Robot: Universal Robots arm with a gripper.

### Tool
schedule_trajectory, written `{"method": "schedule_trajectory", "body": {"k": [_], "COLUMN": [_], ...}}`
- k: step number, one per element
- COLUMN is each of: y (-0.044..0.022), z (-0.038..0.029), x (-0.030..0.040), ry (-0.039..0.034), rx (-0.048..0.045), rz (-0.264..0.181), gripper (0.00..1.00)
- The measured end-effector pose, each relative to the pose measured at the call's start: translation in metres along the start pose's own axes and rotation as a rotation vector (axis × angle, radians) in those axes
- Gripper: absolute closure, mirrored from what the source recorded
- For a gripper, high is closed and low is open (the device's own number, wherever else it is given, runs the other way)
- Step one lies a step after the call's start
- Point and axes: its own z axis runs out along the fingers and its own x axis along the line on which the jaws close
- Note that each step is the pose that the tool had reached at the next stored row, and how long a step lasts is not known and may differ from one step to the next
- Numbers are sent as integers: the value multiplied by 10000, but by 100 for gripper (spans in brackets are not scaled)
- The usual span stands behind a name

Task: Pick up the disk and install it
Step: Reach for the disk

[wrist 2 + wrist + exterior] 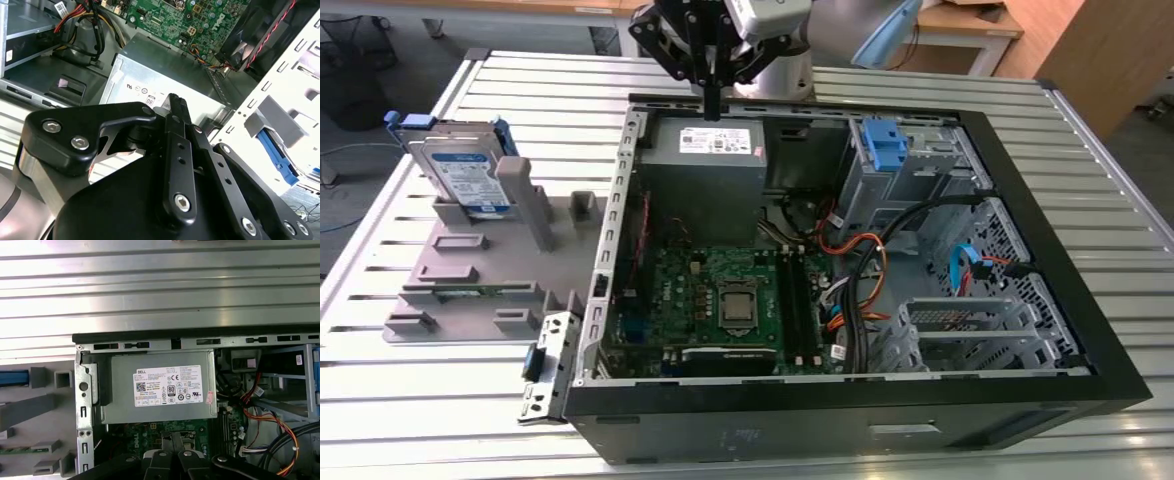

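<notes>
The disk [464,170] stands on edge in a grey fixture [480,260] on the table, at the exterior view's left of the open computer case [854,400]. It is silver-grey with a white-and-blue label and a blue carrier. My gripper [711,105] hangs above the case's back edge, over the grey power supply box [707,150], well apart from the disk. Its black fingers [175,107] are pressed together with nothing between them. In the first wrist view the gripper [170,445] points down at the power supply box [160,387], and a blue strip of the carrier [12,377] shows beside the case.
Inside the case lie a green motherboard [720,290], loose cables [907,240], an upright blue bracket [886,145] in the drive cage and blue cables [967,265]. The slatted metal table [427,390] runs around the case. Wooden furniture [1081,50] stands behind.
</notes>
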Motion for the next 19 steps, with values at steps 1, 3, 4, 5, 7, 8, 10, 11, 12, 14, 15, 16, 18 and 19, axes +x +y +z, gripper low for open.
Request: {"method": "schedule_trajectory", "body": {"k": [1,3,4,5,7,8,10,11,12,14,15,16,18,19], "y": [0,1,1,1,1,1,1,1,1,-1,-2,-4,-8,-9], "z": [-4,-15,-22,-26,-27,-27,-28,-28,-28,-29,-28,-27,-27,-27], "x": [0,-1,-1,-1,-1,-1,-1,-1,2,21,43,65,115,139], "ry": [0,0,0,0,-1,-1,0,0,0,-2,-6,-12,-22,-26], "rx": [1,1,1,1,-1,-2,0,0,0,2,0,-2,-3,-3], "rz": [0,0,0,0,0,0,0,-1,0,0,-1,-1,-1,0], "gripper": [89,89,89,89,89,89,89,89,89,89,89,89,89,89]}}
